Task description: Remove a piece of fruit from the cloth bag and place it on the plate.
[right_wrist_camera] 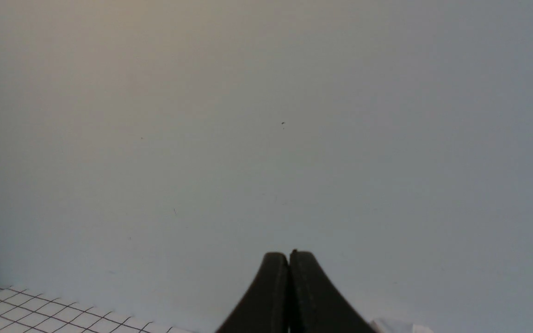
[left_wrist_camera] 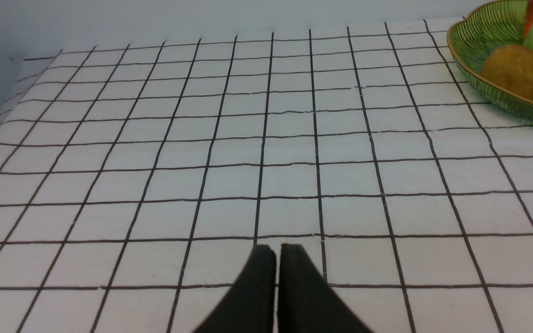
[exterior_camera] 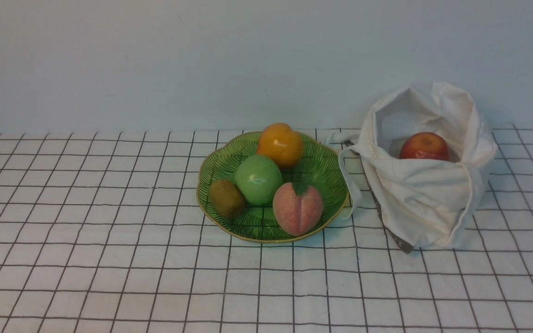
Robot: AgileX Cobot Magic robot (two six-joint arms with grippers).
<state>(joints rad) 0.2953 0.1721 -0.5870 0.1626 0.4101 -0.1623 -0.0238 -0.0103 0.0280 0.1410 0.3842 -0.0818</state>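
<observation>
The orange-yellow fruit [exterior_camera: 280,144] sits at the far side of the green plate [exterior_camera: 322,171], beside a green apple [exterior_camera: 258,179], kiwi [exterior_camera: 226,198] and peach [exterior_camera: 297,208]. To the right, the cloth bag [exterior_camera: 426,194] holds a red apple [exterior_camera: 424,146]. The left gripper [left_wrist_camera: 277,249] and the right gripper [right_wrist_camera: 288,255] are clenched, holding nothing.

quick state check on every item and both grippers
orange fruit: on the plate, at its far side
plate: holds four fruits
green apple: on plate
kiwi: on plate
peach: on plate
cloth bag: open, upright
red apple: inside bag
left gripper: shut, empty
right gripper: shut, empty
</observation>
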